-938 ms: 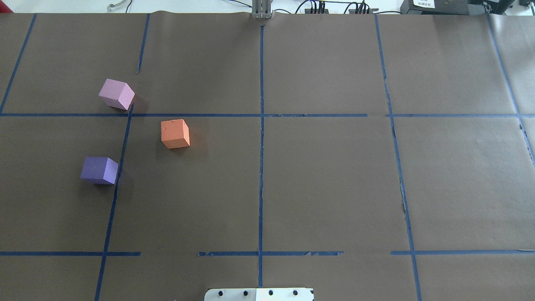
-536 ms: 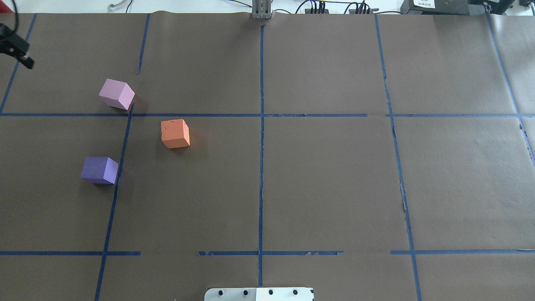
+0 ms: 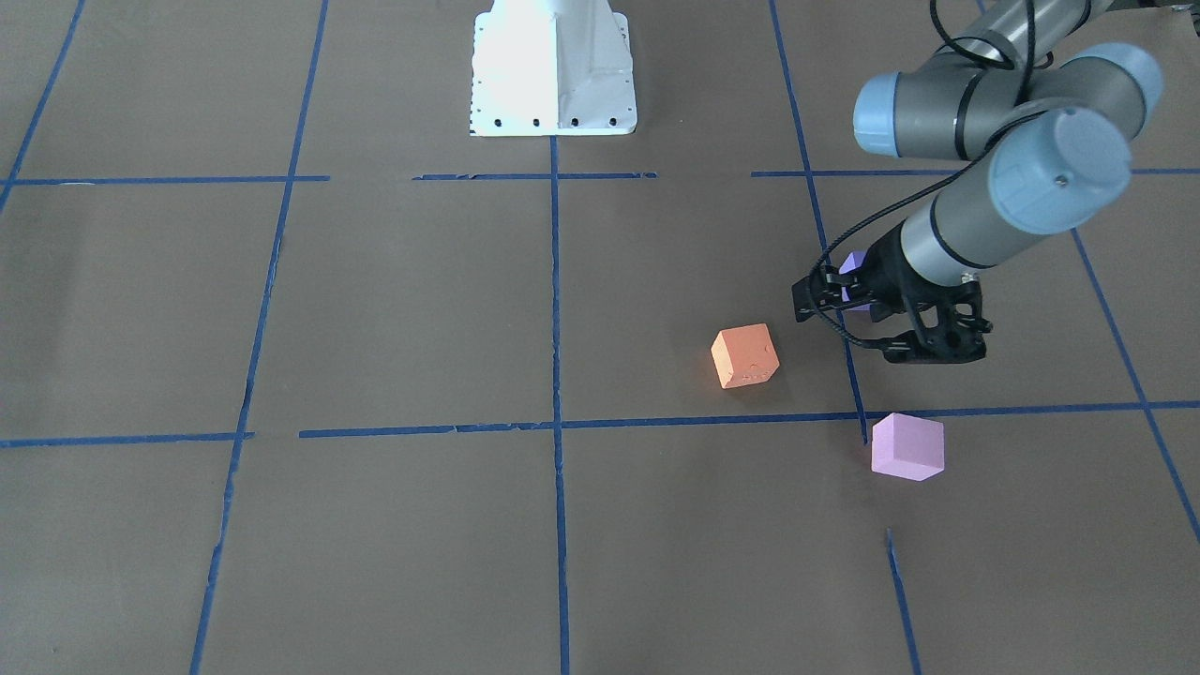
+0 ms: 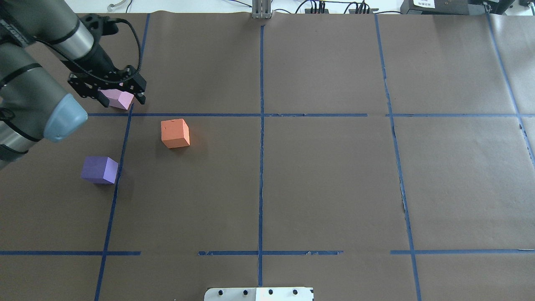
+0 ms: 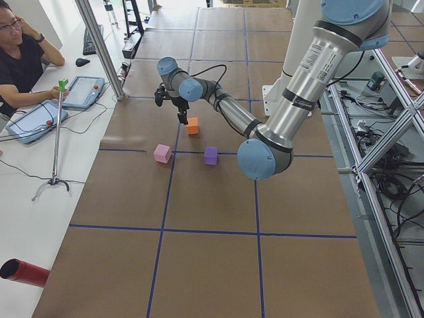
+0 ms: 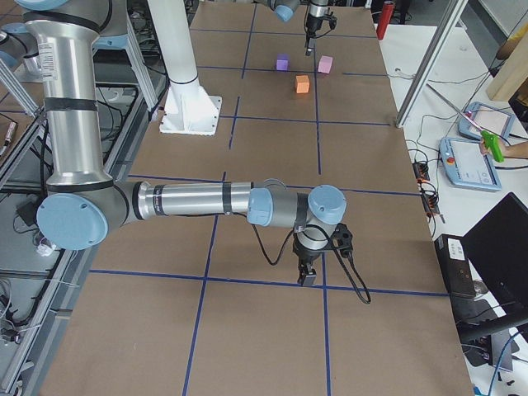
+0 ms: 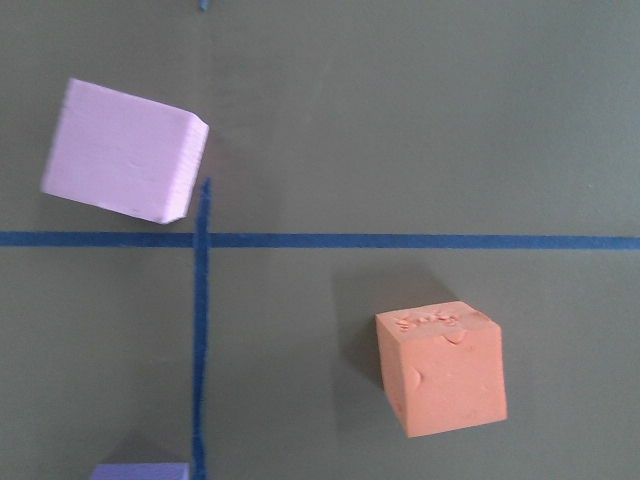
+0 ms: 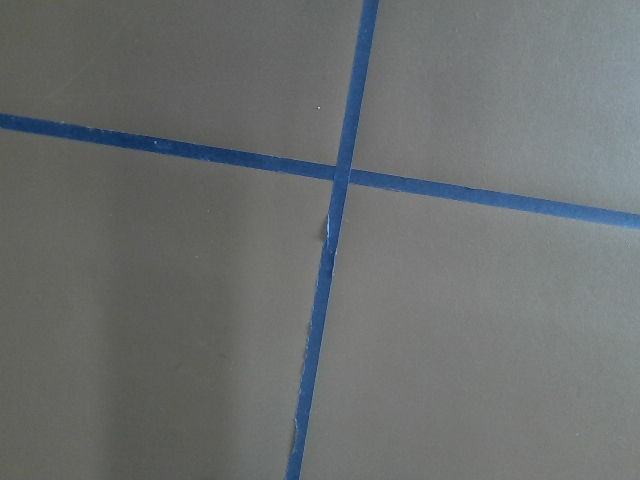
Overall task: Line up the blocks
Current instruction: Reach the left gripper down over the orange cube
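Note:
Three cubes lie on the brown paper at the left of the overhead view: a pale pink-lilac block (image 4: 123, 99), an orange block (image 4: 175, 133) and a blue-violet block (image 4: 99, 169), all apart from one another. My left gripper (image 4: 121, 100) is open and empty, held above the table over the space between the three blocks. The left wrist view looks down on the pink-lilac block (image 7: 125, 150), the orange block (image 7: 442, 368) and an edge of the blue-violet block (image 7: 140, 471). My right gripper (image 6: 307, 276) shows only in the exterior right view, low over bare paper far from the blocks; whether it is open or shut I cannot tell.
Blue tape lines (image 4: 261, 138) divide the brown paper into squares. The robot's white base plate (image 4: 259, 294) sits at the near edge. In the exterior left view an operator (image 5: 20, 59) sits beside the table with tablets, and a red cylinder (image 5: 23, 273) lies off the paper.
My left arm has come in from the left edge of the overhead view, and its gripper now hangs over the space between the three blocks. The three blocks have not moved.

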Available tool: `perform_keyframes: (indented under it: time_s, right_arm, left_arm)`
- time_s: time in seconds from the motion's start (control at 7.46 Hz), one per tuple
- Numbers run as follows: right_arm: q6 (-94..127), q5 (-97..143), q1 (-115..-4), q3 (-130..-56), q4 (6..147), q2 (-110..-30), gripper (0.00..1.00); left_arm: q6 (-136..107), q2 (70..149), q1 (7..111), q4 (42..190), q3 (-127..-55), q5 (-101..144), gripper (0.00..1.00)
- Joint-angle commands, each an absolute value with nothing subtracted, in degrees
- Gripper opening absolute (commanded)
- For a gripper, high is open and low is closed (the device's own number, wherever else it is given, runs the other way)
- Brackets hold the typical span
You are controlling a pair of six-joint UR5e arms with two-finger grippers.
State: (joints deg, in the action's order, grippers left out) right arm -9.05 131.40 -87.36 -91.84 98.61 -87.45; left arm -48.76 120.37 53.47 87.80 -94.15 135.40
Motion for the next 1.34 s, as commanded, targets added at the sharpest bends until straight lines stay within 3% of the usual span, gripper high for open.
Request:
perform_keyframes:
  time_s: [0.0, 1.21]
  right_arm:
    - [-9.05, 131.40, -87.36, -91.85, 98.61, -87.45, 1.00]
    - [-9.05, 131.40, -87.36, -91.85, 98.61, -87.45, 1.00]
  left_arm:
    - [-56.56, 123.39, 50.72, 90.52, -89.83, 132.55, 1.00]
    - [-69.08, 122.96, 44.56, 99.84, -85.08, 126.56, 1.00]
